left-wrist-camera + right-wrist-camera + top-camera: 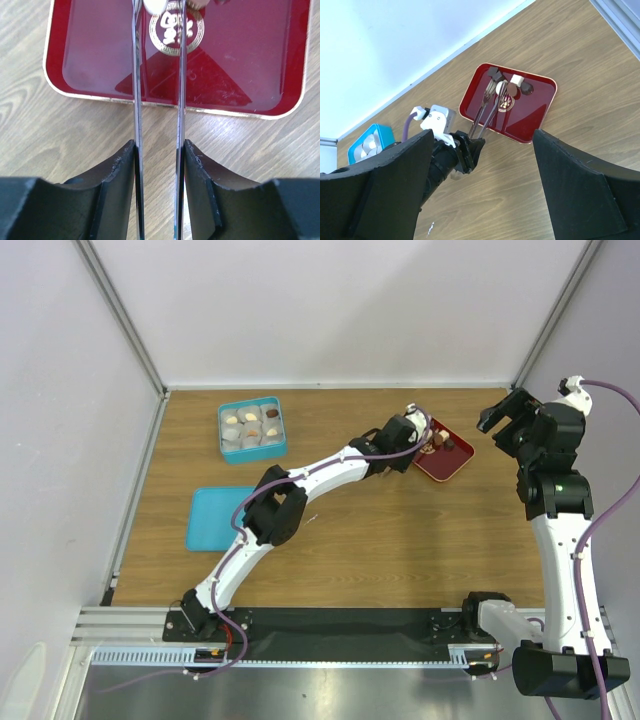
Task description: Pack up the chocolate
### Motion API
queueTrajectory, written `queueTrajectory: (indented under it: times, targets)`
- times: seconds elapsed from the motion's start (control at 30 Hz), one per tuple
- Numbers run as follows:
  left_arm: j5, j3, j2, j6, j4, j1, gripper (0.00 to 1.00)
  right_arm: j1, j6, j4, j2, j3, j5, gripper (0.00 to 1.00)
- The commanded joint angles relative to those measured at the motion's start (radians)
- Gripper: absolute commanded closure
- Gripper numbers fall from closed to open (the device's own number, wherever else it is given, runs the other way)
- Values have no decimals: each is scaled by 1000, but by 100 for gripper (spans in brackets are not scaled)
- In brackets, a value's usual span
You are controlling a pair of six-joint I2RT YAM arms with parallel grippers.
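Note:
My left gripper (400, 445) is shut on long metal tongs (136, 100) and reaches over a red tray (90, 60). The tong tips stand on either side of a cream chocolate (154, 5) at the top edge of the left wrist view; whether they pinch it is hidden. The right wrist view shows several chocolates at the tray's far end: a dark square (493, 73), a cream square (516, 80) and a dark round (526, 88). A teal box (252, 428) holds chocolates in white cups. My right gripper (508, 420) is open, empty and raised right of the tray.
A teal lid (218, 517) lies flat on the wooden table, near the left side. White walls and metal posts close off the back and sides. The left arm stretches diagonally across the middle of the table.

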Motion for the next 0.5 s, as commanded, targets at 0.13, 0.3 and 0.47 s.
queueTrajectory:
  times: [0.13,0.3,0.47]
  targets:
    - [6,-5,-30,11,35,11,54,-2,-18,51,-24,-7,10,13]
    - [15,6,-17,12,32,12,54,-2,-21,49,-29,-5,16,13]
    - [32,30,-3,12,27,12,58,-2,-23,54,-41,-7,22,13]
